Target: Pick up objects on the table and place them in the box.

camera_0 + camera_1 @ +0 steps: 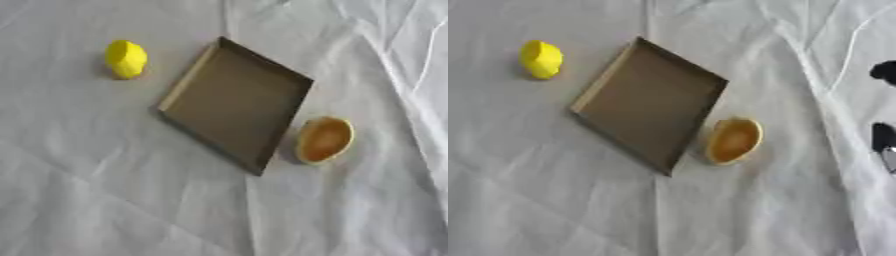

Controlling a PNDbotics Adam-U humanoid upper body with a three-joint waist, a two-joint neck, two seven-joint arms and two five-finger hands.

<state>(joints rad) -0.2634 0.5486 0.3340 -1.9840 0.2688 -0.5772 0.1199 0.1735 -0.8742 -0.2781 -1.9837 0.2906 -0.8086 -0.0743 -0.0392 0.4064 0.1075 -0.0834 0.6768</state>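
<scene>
Brown cardboard, a shallow open box (pixel 234 104), sits at the middle of the table, turned so its corners point away and toward the robot. Nothing lies inside it yet. White wrinkled cloth (pixel 105 200) covers the whole surface.

Two things wait outside the box. A yellow lemon-shaped object (pixel 126 59) lies off the box's upper left side, clearly apart from it. An orange-brown oval piece (pixel 325 140), dished like a small bowl or bread shape, lies just beside the box's lower right wall, close but seemingly not touching. Its long axis runs mostly left to right across the view, tilted a little upward at the right.

Hands: only in the right eye view, at the far right edge, a few black shapes (pixel 883 135) show, probably part of the robot's right hand or arm. Too little is visible to say whether the fingers are spread or curled. The left hand shows nowhere.

Judgement: no pick has started. The oval piece lies to the left of those black shapes and is by far the nearer target for the right side; the lemon shape is across the box, better suited to the left arm. A right-hand approach would come in from the right, along the oval's long axis, then a short carry leftward over the wall.
</scene>
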